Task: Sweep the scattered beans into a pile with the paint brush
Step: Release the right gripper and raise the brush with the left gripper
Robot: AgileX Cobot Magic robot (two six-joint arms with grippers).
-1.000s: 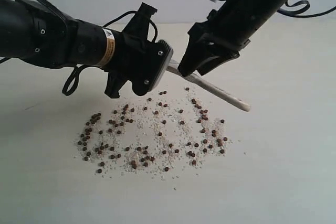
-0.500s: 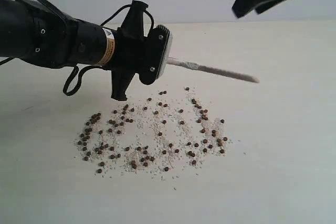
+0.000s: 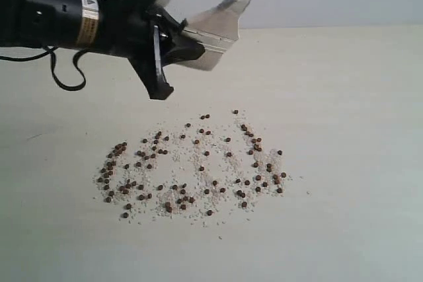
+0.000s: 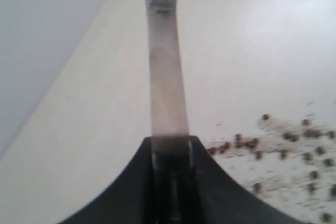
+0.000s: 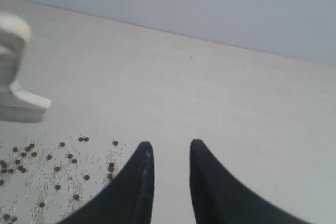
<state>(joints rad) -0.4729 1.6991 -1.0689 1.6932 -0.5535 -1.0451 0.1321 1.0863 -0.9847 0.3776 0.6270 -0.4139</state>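
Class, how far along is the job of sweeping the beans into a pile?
Done: the left gripper grips the paint brush. In hand: the brush hangs in the air, off the table. Left: all the sweeping; the beans lie scattered, with nothing heaped.

The paint brush (image 4: 166,77) was seen clamped between the dark jaws of the left gripper (image 4: 170,145), running away from them as a narrow, blurred strip. The beans (image 4: 294,145) were seen scattered amid whitish grit (image 4: 286,179) on the pale table (image 4: 252,40), clear of the brush. A grey wall (image 4: 47,24) was visible beyond the table.
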